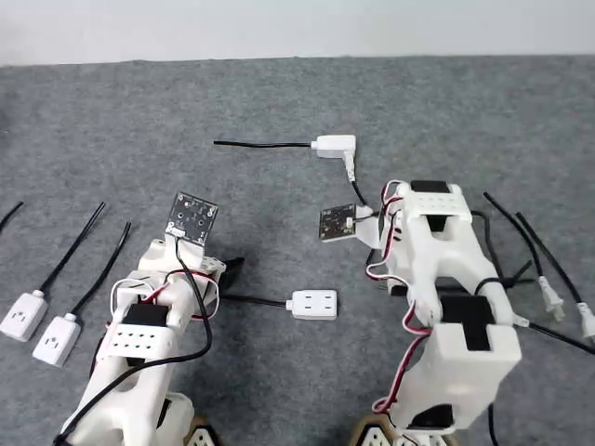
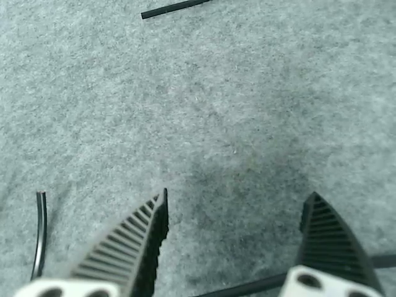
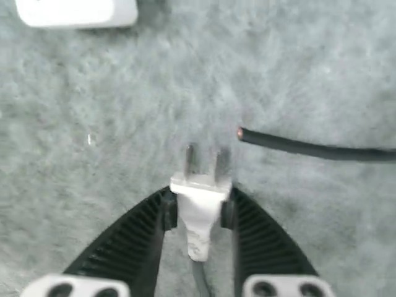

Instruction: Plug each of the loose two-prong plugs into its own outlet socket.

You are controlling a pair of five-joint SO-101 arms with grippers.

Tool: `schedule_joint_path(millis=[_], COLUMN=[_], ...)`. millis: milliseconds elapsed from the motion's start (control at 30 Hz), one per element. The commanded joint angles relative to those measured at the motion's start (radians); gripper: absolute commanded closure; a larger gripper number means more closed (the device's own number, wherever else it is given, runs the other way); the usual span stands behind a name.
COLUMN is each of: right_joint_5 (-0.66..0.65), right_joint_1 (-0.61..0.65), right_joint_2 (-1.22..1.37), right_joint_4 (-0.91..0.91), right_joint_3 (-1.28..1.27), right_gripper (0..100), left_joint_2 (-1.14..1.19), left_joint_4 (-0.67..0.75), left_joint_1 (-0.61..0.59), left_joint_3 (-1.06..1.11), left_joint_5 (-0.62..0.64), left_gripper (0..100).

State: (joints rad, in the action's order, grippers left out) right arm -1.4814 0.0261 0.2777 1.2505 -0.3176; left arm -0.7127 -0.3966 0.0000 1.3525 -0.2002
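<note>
My right gripper [image 3: 198, 201] is shut on a white two-prong plug [image 3: 199, 185], whose prongs point away from me just above the grey carpet. A white outlet socket [image 3: 74, 12] lies a short way ahead and to one side of the prongs, apart from them. In the high view that plug [image 1: 349, 169] sits just to the right of the socket [image 1: 333, 145], whose black cord runs off to the left. My left gripper [image 2: 238, 198] stands open over bare carpet, holding nothing. A second socket [image 1: 313, 304] lies farther away, with its cord leading to the left.
Two more white sockets [image 1: 23, 314] [image 1: 58, 339] with black cords lie at the far left. Two loose plugs [image 1: 550, 299] [image 1: 588, 323] on black cords lie at the far right. A black cord's bare end [image 3: 242, 133] rests near the held plug.
</note>
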Motion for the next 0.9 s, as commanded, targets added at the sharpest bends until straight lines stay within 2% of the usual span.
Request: schedule_joint_path(millis=[0, 267, 500, 667, 867], right_joint_5=[-0.014, -0.066, -0.084, -0.109, -0.106], right_joint_1=[0.022, 0.001, -0.088, -0.097, -0.028], right_joint_2=[-0.010, -0.010, -0.010, -0.010, -0.010], right_joint_4=[-0.019, -0.019, -0.019, -0.018, -0.018], right_joint_3=[-0.009, -0.049, -0.051, -0.055, -0.068], right_gripper=[81.3, 83.3, 83.3, 83.4, 96.1], left_joint_2=[-0.002, -0.002, -0.002, -0.002, -0.002], left_joint_4=[0.029, 0.029, 0.029, 0.029, 0.029], left_joint_1=[0.009, 0.017, 0.031, 0.031, 0.031], left_joint_3=[-0.016, -0.018, -0.015, -0.015, -0.015], left_joint_5=[-0.009, -0.009, -0.037, -0.037, -0.037], left_gripper=[67, 67, 67, 67, 67])
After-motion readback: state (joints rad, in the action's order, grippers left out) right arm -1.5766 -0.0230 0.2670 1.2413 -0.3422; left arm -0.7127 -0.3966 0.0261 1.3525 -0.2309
